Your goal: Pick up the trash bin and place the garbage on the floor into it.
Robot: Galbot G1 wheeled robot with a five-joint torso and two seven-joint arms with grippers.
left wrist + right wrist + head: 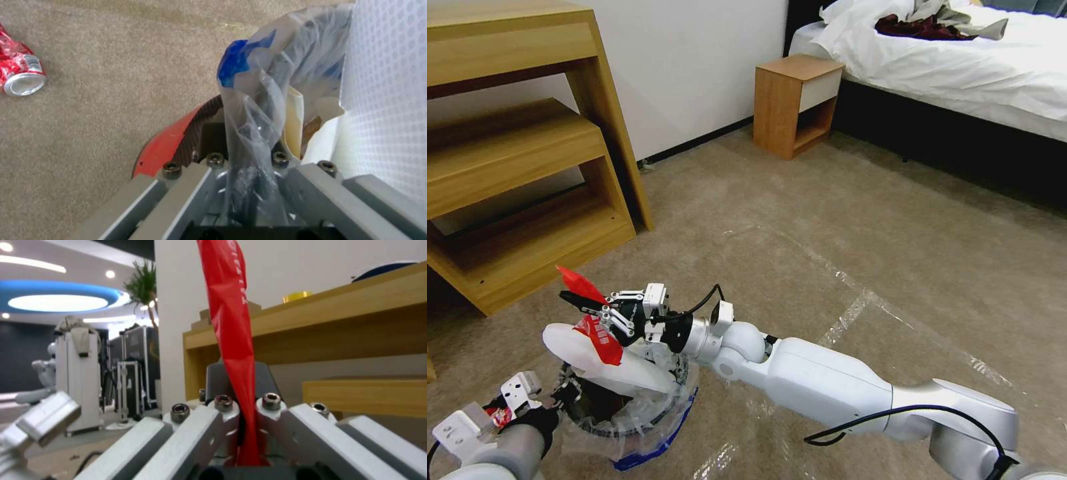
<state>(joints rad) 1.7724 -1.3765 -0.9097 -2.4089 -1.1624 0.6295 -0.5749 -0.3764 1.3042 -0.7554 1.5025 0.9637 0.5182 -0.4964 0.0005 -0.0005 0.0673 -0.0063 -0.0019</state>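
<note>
The trash bin (647,427), wrapped in a crinkled clear bag, is at the lower left of the head view, and a white slipper (607,367) sticks out of its mouth. My left gripper (550,400) is shut on the bin's rim. In the left wrist view its fingers (213,160) pinch the bag and the red rim (164,146), with the dotted slipper (387,100) alongside. Just above the bin's far edge, my right gripper (587,305) is shut on a red wrapper (590,320). In the right wrist view the wrapper (231,323) stands up from between the fingers. A crushed red can (20,71) lies on the floor (827,220).
A wooden shelf unit (527,167) stands close behind the bin on the left. A wooden nightstand (794,103) and a bed (960,60) are at the back right. Shiny tape strips (854,307) cross the carpet on both sides of my right arm.
</note>
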